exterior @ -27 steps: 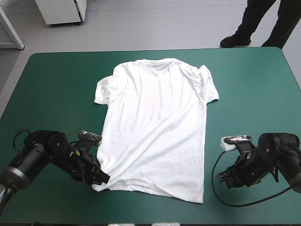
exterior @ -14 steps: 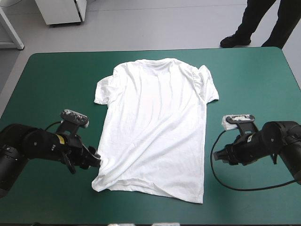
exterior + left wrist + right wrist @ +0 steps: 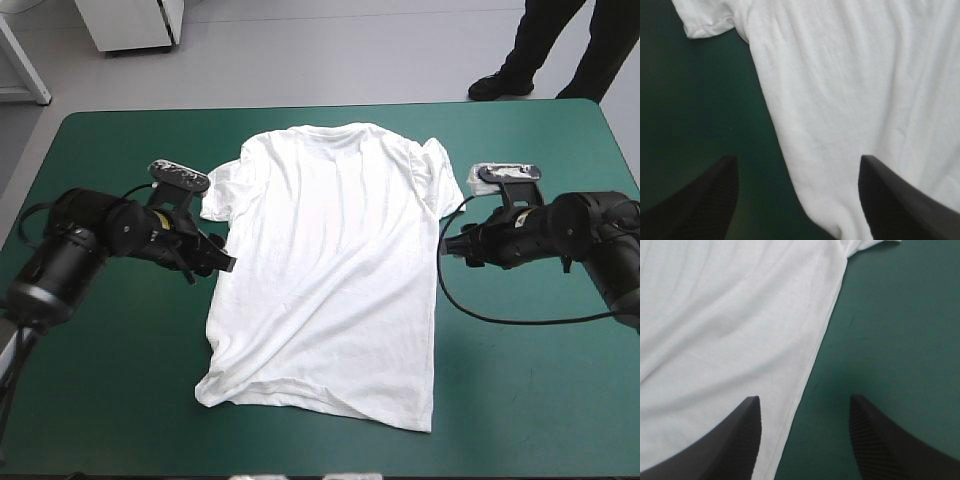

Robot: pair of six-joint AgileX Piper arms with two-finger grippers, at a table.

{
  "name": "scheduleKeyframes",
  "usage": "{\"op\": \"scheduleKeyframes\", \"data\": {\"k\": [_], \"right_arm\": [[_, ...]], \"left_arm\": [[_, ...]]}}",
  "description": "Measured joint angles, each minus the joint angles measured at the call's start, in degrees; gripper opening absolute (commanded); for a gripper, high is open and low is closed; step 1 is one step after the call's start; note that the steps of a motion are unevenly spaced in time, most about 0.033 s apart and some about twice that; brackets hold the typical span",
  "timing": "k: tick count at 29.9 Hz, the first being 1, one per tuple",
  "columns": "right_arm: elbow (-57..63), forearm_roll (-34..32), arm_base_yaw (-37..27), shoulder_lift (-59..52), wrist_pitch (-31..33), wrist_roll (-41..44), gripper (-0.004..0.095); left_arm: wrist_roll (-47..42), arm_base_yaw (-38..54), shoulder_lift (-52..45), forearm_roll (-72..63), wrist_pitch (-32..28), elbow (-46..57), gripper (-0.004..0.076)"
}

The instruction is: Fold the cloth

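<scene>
The white T-shirt (image 3: 330,270) lies spread flat on the teal-green table, collar toward the far edge, hem near the front. My left gripper (image 3: 225,263) sits at the shirt's left side edge, just below the left sleeve (image 3: 218,195). In the left wrist view the left gripper (image 3: 797,200) is open, the shirt's side edge (image 3: 785,165) running between its fingers. My right gripper (image 3: 448,247) is at the shirt's right side edge below the right sleeve (image 3: 447,190). It (image 3: 805,440) is open too, straddling the shirt's right edge (image 3: 812,365).
Bare teal-green cover (image 3: 540,400) surrounds the shirt on both sides and along the front. The hem's front left corner (image 3: 205,395) is slightly bunched.
Both arms have moved away from the front toward the far edge, from the hem corners up along the shirt's sides to just below the sleeves. The shirt has stayed flat.
</scene>
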Motion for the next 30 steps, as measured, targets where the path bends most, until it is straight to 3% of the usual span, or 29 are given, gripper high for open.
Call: {"op": "scheduleKeyframes", "data": {"k": [11, 27, 30], "right_arm": [[-8.2, -1.0, 0.0, 5.6, 0.1, -0.6, 0.0531], [-8.4, -3.5, 0.0, 9.7, 0.3, -0.7, 0.0531], [-8.4, -3.7, 0.0, 10.1, 0.3, -0.7, 0.053]], "left_arm": [[-0.9, 6.0, 14.9, -1.1, -8.3, -3.7, 0.0498], [1.3, 6.9, 33.6, -4.7, -8.1, -12.1, 0.0495], [1.4, 6.9, 35.0, -5.5, -8.1, -12.4, 0.0459]]}}
